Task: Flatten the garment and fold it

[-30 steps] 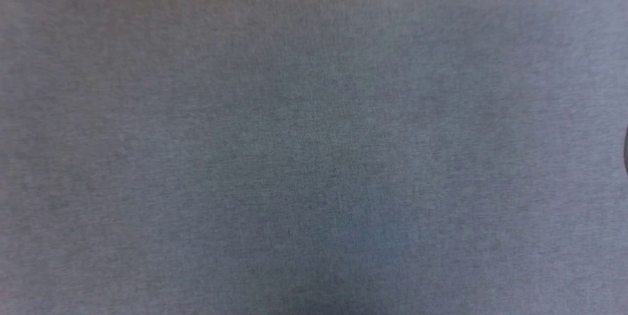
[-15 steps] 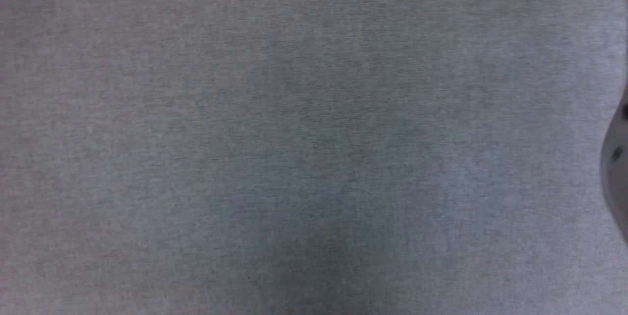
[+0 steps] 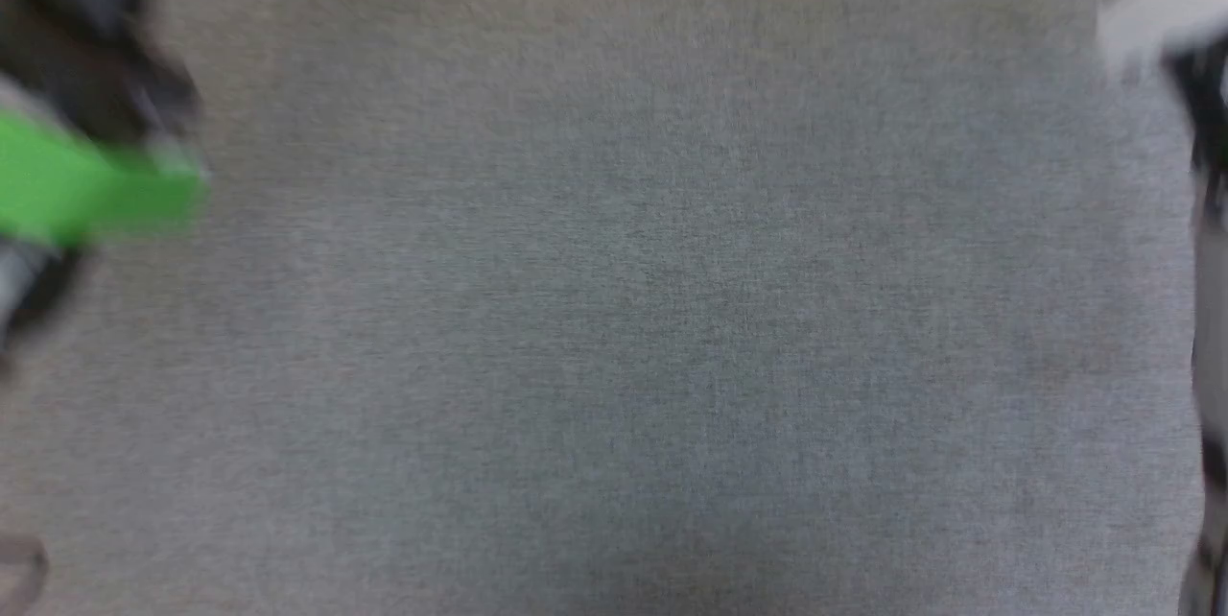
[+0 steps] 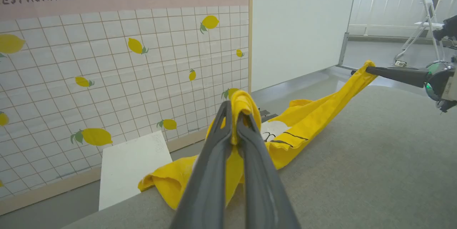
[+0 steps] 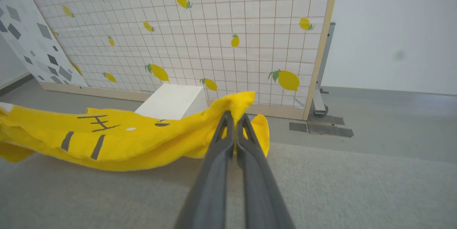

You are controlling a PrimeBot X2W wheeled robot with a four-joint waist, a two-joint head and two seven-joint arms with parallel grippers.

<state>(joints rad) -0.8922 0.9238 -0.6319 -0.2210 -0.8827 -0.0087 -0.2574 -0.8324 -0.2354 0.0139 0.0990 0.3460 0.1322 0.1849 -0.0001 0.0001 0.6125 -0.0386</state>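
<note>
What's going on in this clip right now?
The robot is holding a yellow T-shirt stretched between both arms above a grey fabric-covered table. The left gripper is shut on one bunched edge, and the right gripper is shut on another edge further along. The shirt sags between them, part of it resting on the table, printed side partly showing. It is not yet flattened or folded.

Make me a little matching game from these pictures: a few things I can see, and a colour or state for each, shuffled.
Things:
1. garment
2. left claw
3. white box
4. grey tabletop

States:
A. lying under the hanging cloth
B. standing on the floor before the lemon-patterned wall
C. yellow, stretched between two claws
D. shut on a bunch of yellow fabric

Pairs: 1-C, 2-D, 3-B, 4-A
</note>
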